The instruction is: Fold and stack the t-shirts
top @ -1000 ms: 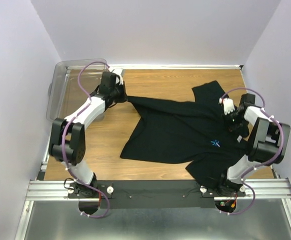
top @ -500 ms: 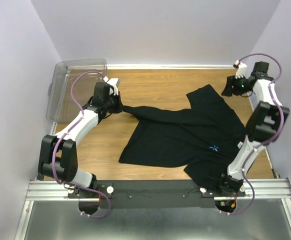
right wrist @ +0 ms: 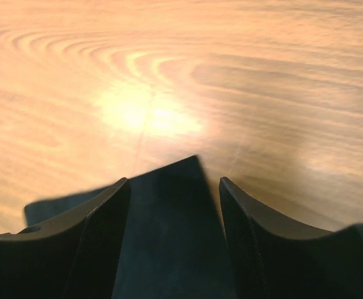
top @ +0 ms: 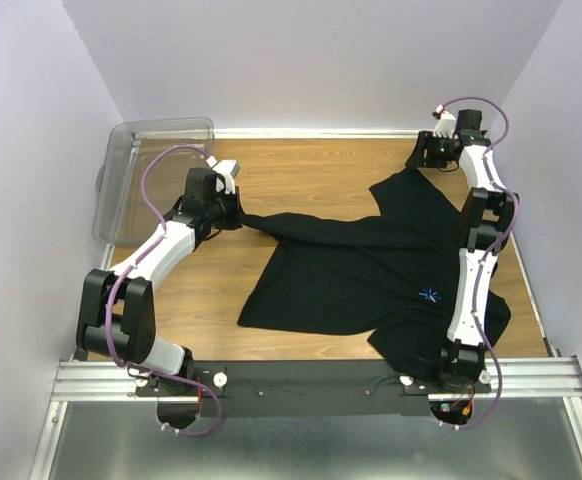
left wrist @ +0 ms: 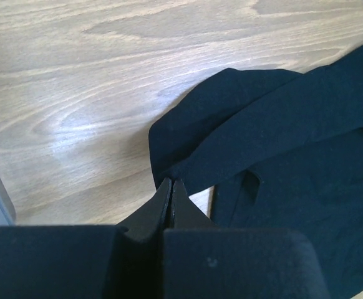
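One t-shirt (top: 371,260) — wooden table (top: 311,170), lilac walls (top: 301,60)

Only a light-blue starburst logo (top: 429,294) marks the t-shirt (top: 371,265).

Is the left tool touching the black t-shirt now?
Touching. In the left wrist view the left tool is shut with its tips on the edge of the t-shirt; the top view shows the cloth drawn to a point there.

A plain black t-shirt (top: 371,265) with a small light-blue starburst logo (top: 429,294) sits mid-frame on a light brown, wood-grain bench (top: 311,170). Upper left, a clear plastic bin (top: 131,150). The arms (top: 166,245) are white and black.
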Robot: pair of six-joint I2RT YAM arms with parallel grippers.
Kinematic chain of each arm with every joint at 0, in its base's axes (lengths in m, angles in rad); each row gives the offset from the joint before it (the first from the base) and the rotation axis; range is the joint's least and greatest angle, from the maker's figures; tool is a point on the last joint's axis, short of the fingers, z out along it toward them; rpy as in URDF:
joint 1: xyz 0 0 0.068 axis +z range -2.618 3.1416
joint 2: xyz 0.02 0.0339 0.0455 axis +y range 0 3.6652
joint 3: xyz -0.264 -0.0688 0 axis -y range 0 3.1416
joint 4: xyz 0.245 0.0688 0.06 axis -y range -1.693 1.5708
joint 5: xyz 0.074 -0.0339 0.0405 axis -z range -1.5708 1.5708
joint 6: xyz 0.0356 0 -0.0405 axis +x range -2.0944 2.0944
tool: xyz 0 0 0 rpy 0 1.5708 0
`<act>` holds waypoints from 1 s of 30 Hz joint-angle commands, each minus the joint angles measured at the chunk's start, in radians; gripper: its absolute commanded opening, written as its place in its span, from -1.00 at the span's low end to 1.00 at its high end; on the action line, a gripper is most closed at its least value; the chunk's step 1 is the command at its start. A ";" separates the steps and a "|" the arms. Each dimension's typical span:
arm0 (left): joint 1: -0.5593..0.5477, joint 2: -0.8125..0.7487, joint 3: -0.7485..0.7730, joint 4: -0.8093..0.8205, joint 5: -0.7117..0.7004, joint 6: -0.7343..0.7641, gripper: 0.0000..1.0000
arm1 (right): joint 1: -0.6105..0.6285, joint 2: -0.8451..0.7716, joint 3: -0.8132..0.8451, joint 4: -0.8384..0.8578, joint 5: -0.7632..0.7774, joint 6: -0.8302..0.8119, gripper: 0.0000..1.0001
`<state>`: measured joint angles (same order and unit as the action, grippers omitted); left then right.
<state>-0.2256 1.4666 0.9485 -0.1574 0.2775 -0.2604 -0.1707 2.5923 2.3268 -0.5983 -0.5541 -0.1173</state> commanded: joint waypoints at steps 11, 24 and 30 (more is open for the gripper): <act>0.035 0.015 0.003 0.018 0.068 0.035 -1.00 | 0.048 0.081 -0.052 -0.001 0.040 -0.028 0.14; 0.035 0.011 -0.007 0.025 0.078 0.027 -1.00 | 0.048 0.032 -0.087 -0.024 0.145 -0.047 -0.79; 0.035 0.004 -0.011 0.032 0.077 0.024 -1.00 | 0.046 0.009 -0.072 -0.023 0.143 -0.027 -0.20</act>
<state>-0.1974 1.4765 0.9485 -0.1501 0.3305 -0.2466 -0.1314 2.6003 2.2719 -0.5098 -0.4782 -0.1467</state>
